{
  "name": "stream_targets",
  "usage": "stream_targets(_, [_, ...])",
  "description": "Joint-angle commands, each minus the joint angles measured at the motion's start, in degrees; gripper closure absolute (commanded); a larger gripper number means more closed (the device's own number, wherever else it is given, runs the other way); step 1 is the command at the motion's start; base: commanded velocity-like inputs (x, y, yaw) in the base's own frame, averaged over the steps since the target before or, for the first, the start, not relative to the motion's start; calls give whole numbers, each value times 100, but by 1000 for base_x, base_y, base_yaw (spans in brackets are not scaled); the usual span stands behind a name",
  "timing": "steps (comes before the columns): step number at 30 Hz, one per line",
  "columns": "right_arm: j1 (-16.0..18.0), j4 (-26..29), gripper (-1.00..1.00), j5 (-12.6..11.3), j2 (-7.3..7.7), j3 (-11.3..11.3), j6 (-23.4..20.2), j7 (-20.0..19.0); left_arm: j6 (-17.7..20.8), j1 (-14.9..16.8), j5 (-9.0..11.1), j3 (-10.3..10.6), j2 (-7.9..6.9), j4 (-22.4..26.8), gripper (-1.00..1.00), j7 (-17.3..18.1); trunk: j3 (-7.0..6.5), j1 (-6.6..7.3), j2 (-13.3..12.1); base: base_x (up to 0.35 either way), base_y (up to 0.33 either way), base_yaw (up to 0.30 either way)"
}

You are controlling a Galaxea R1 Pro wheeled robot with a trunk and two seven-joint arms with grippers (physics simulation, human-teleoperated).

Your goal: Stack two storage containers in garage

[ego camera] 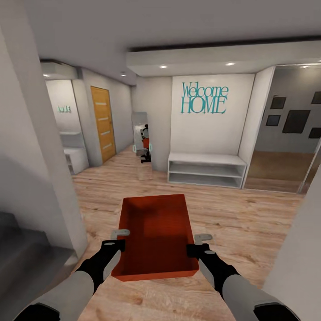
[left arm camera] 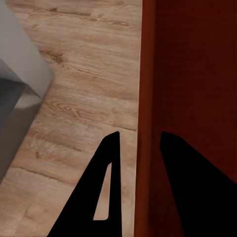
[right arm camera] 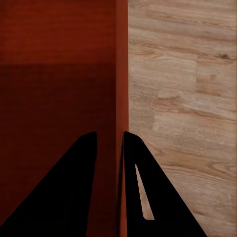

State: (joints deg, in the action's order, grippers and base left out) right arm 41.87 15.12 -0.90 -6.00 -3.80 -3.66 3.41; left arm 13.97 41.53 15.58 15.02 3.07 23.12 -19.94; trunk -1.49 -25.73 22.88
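Red-orange bin (ego camera: 156,236) is sitting in the middle of the head view, held up over the wood floor (ego camera: 249,223) between both arms. Left gripper (ego camera: 117,240) is clamping the bin's left wall, and right gripper (ego camera: 199,243) is clamping its right wall. Ahead, a white shelf (ego camera: 207,170) is standing under a white wall bearing teal "Welcome HOME" lettering (ego camera: 204,98). A yellow-wood door (ego camera: 103,123) is showing further left, and a narrow mirror (ego camera: 141,143) is leaning between door and shelf. Grey wall (ego camera: 31,147) is rising close at the left edge.

Left wrist view is showing the left gripper (left arm camera: 139,163) with one dark finger (left arm camera: 101,192) outside the bin's wall (left arm camera: 144,98) and the other inside, the wall pinched between them. Plank floor (left arm camera: 84,89) is lying beyond, with a grey wall corner (left arm camera: 19,59) near it.

Right wrist view is showing the right gripper (right arm camera: 112,163) likewise straddling the bin's wall (right arm camera: 121,74), fingers (right arm camera: 148,192) closed against it, the bin's inside (right arm camera: 54,89) on one side and floor (right arm camera: 187,98) on the other.
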Motion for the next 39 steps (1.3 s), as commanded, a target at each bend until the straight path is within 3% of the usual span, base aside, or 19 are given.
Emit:
stream_targets(1, [-3, -6, 100, -86, 3, -121, -38, 51, -404, 5, 15, 106, -8, 26, 100, -62, 2, -5, 4, 322, 0, 0])
stream_targets(39, [-3, 0, 100, -86, 3, -121, -38, 36, -405, 5, 15, 104, -25, 34, 100, -70, 2, -5, 4, 322, 0, 0])
